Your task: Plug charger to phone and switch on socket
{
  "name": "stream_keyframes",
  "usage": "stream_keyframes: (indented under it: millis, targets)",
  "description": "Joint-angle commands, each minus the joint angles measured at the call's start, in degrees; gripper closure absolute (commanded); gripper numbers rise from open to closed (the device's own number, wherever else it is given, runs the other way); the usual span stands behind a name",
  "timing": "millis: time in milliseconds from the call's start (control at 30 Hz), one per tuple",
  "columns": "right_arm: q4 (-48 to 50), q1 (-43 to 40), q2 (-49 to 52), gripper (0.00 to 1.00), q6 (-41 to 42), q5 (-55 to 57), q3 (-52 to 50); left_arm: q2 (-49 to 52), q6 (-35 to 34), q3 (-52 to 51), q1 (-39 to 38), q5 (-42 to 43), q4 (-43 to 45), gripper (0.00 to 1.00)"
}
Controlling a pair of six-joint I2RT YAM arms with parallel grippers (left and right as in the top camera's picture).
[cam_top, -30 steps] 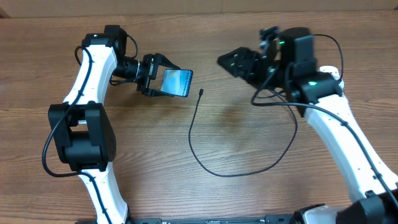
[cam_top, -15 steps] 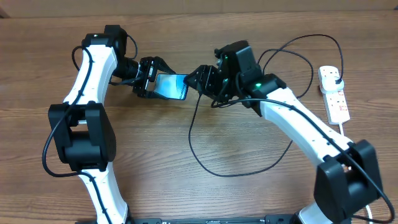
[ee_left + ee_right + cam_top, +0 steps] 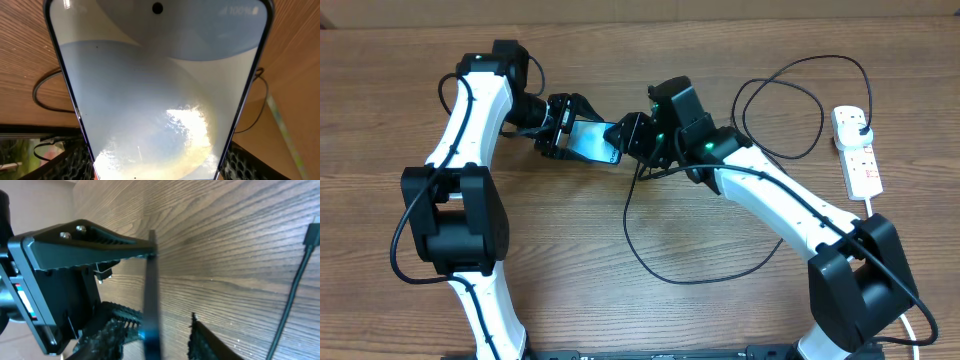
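1. Above the wooden table [image 3: 570, 260], my left gripper [image 3: 563, 128] squeezes the phone [image 3: 592, 140] and holds it up off the wood. The screen is lit.
2. My right gripper [image 3: 624, 137] is at the free end of the phone. Its fingers [image 3: 107, 325] sit one on each side of the thin edge, with a little space showing. So it is loose and is not pinching anything.
3. The charger [image 3: 628, 220] lies on the table in a big loop. Its little tip [image 3: 311, 232] rests on the wood. It is near my right gripper but not in it.
4. The other end of the charger runs to the socket [image 3: 855, 150] on my right and looks plugged in there.
5. I think I am at the step of getting the phone steady. Nothing is in the phone yet.
6. Next I need to pick up the tip and line it up with the small hole in the end of the phone. Then I push it in straight and turn the socket on.
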Motion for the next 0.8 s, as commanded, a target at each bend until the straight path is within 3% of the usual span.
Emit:
stream_keyframes:
  millis: [0,567,767]
  targets:
    - [0.3,1.1,0.3,0.62,0.7,4.6,1.3,-0.3,-1.0,1.6,-1.0,1.1,-0.2,0.53]
    - [-0.7,1.1,0.3,0.81,1.9,4.8,1.3,-0.3,-1.0,1.6,-1.0,1.3,-0.1,0.52]
    - [0.3,1.1,0.3,0.86,1.9,4.7,1.3,-0.3,-0.9,1.6,-1.0,1.7,-0.2,0.44]
